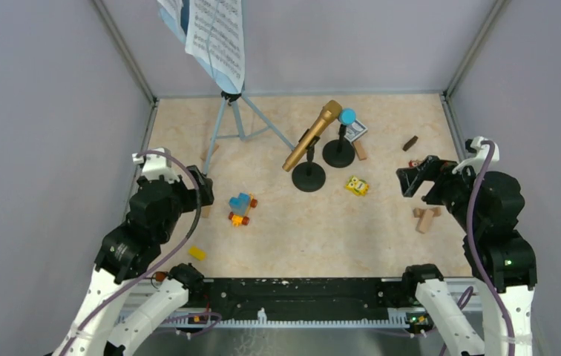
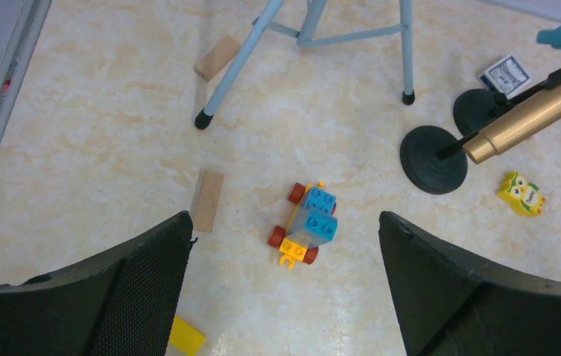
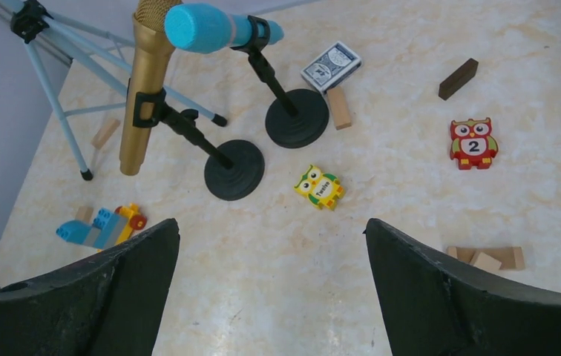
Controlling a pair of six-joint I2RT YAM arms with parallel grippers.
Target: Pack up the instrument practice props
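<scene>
- I see the toy-block car (image 2: 306, 224) ahead, centred between my left jaws.
- A wooden block (image 2: 208, 200) lies just off one left jaw's tip.
- The yellow owl (image 3: 320, 187) sits ahead between my right jaws; the red owl (image 3: 472, 143) farther out, to the side.

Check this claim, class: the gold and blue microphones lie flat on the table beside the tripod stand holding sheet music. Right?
No. The gold microphone and blue microphone are clipped in black round-based holders, raised off the table, as the right wrist view shows. The rest holds.
</scene>
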